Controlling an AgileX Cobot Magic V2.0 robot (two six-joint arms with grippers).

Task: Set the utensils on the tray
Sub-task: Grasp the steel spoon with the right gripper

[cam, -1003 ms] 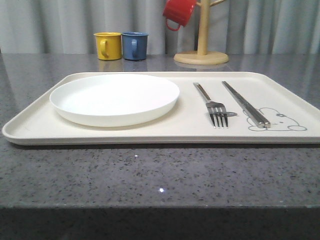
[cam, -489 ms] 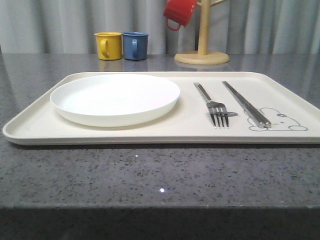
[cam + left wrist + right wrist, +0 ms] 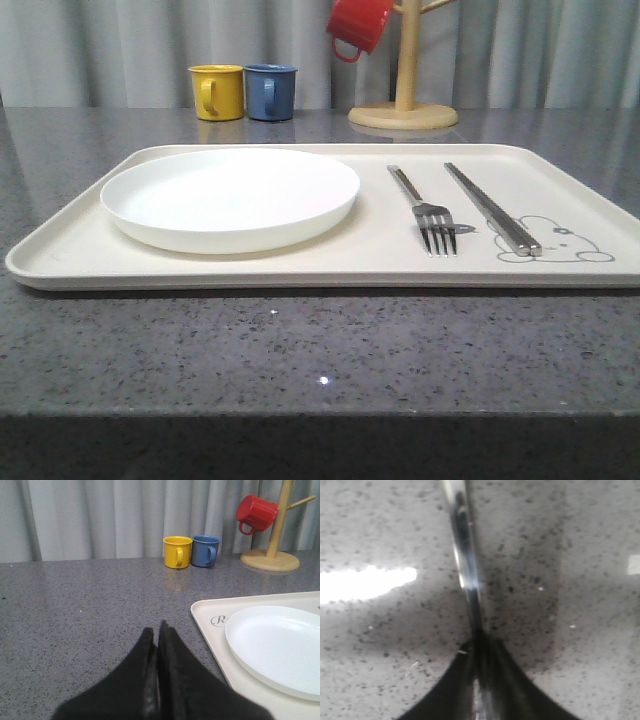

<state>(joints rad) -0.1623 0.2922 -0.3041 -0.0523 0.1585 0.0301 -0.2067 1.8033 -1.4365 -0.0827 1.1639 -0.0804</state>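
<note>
The tray (image 3: 300, 262) lies on the desk (image 3: 300, 350) carrying plate (image 3: 230, 198), fork (image 3: 425, 210) and chopsticks (image 3: 492, 208). Left pincer (image 3: 156, 632) is pressed together, empty; right pincer (image 3: 479, 642) is closing around a spoon (image 3: 465, 565) handle.

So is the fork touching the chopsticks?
Apart. The front view shows bare tray between the fork and the chopsticks.
</note>
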